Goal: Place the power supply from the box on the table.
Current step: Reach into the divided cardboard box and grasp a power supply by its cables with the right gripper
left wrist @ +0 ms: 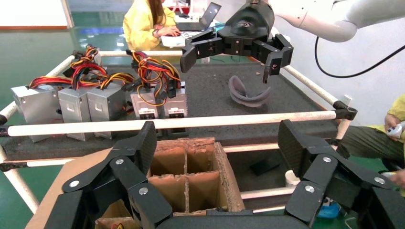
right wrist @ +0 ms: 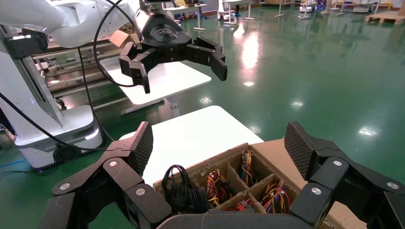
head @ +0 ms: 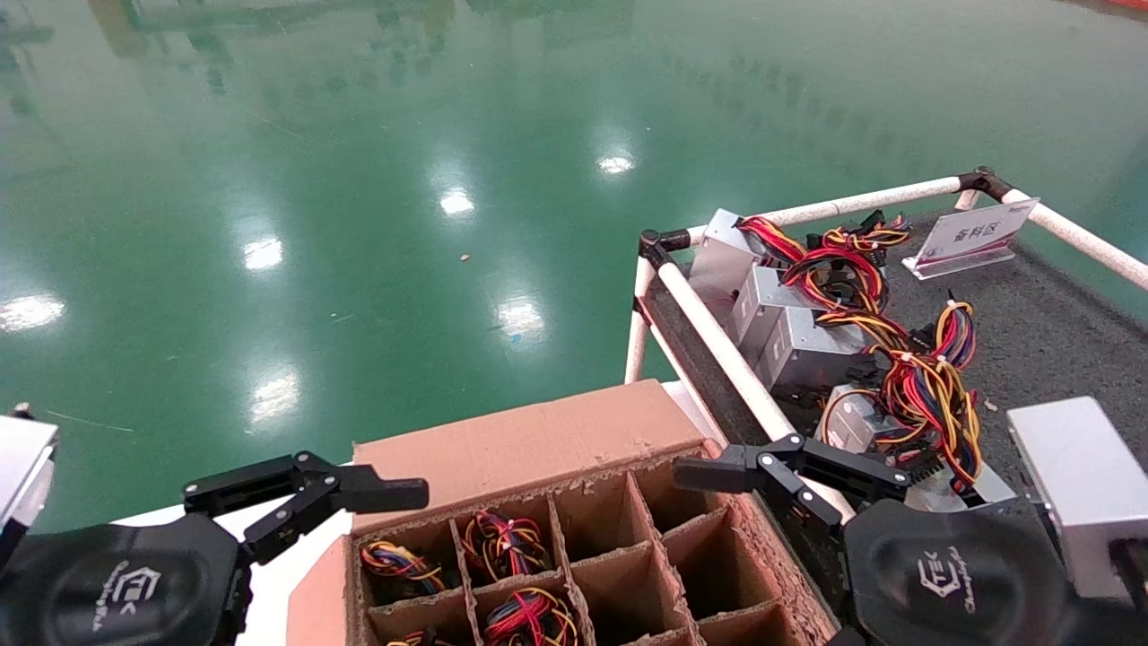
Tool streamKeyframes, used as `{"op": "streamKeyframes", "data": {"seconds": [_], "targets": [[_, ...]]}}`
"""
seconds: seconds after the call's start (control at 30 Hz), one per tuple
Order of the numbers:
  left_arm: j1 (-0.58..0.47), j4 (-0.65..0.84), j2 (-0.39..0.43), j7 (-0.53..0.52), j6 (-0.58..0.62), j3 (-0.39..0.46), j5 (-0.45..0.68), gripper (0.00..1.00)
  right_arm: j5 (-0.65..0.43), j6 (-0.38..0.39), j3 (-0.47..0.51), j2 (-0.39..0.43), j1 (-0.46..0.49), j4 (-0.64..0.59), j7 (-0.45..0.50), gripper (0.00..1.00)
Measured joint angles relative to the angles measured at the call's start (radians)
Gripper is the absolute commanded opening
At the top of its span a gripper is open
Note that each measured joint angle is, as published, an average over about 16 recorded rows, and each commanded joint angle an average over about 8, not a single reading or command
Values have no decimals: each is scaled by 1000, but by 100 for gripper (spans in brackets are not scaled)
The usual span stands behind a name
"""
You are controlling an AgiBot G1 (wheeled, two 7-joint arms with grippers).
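Note:
The box stands at the bottom centre, its grid of cells open upward. Wire bundles of power supplies fill the cells on its left side; their metal cases are hidden. The cells on the table side are empty. My left gripper hovers open over the box's left edge, holding nothing. Open and empty too, my right gripper hangs over the box's right edge beside the rail. The table lies to the right, with several power supplies lined along its near-left rail.
A white sign card stands at the table's back. A grey curved strap lies mid-table. People sit beyond the table. A black cable coil fills one corner cell. A white side table stands left of the box.

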Motion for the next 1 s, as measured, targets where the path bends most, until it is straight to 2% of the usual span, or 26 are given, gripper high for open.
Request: {"op": "streamKeyframes", "data": {"seconds": [1.0], "targets": [[0,0,0,0,0,0,0,0,0,0,0,0,0,0,0,100]]}}
